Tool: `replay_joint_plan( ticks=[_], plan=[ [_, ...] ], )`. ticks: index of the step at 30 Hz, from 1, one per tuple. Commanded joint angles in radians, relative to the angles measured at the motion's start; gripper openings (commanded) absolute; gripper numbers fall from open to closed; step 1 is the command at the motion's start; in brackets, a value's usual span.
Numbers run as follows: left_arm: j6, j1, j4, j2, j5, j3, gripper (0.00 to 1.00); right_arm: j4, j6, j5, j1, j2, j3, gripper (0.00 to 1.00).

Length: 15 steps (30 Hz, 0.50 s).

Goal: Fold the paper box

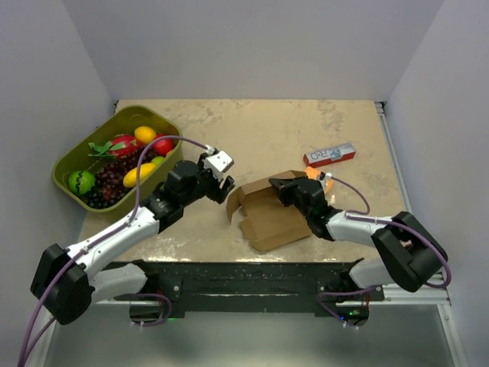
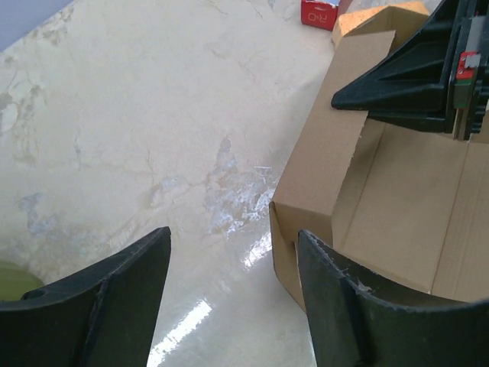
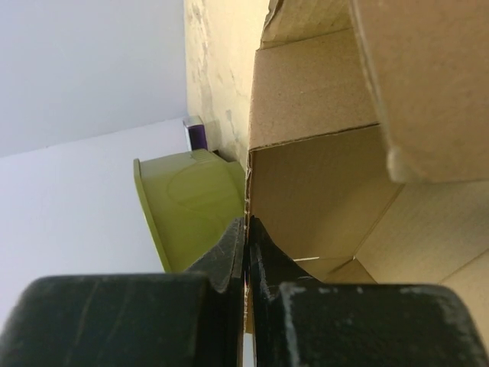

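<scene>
The paper box (image 1: 269, 215) is plain brown cardboard, lying partly folded in the middle of the table with its flaps raised. My right gripper (image 1: 278, 186) is shut on the box's thin upright wall (image 3: 306, 191), whose edge is pinched between the fingertips (image 3: 246, 229). My left gripper (image 1: 224, 186) hovers just left of the box and stands open, with only bare table between its fingers (image 2: 114, 298). In the left wrist view the box corner (image 2: 306, 206) lies just beyond the right finger (image 2: 359, 306), and the right gripper (image 2: 405, 76) shows at the top right.
A green basket (image 1: 122, 115) of fruit stands at the back left, also in the right wrist view as the basket (image 3: 191, 206). A red-and-white carton (image 1: 330, 155) and a small orange block (image 1: 313, 174) lie behind the box to the right.
</scene>
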Motion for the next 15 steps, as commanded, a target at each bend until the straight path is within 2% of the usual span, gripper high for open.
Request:
replay_joint_plan(
  ticks=[1, 5, 15],
  plan=[
    [0.113, -0.005, 0.021, 0.059, 0.037, 0.031, 0.72, 0.019, -0.025, 0.020, 0.007, -0.043, -0.002, 0.01],
    [0.182, -0.013, 0.022, 0.115, 0.074, 0.047, 0.72, 0.023, -0.025, 0.022, 0.009, -0.045, -0.007, 0.01],
    [0.266, -0.091, 0.099, 0.234, -0.035, 0.047, 0.72, 0.059, -0.017, 0.009, 0.007, -0.040, -0.029, 0.01]
  ],
)
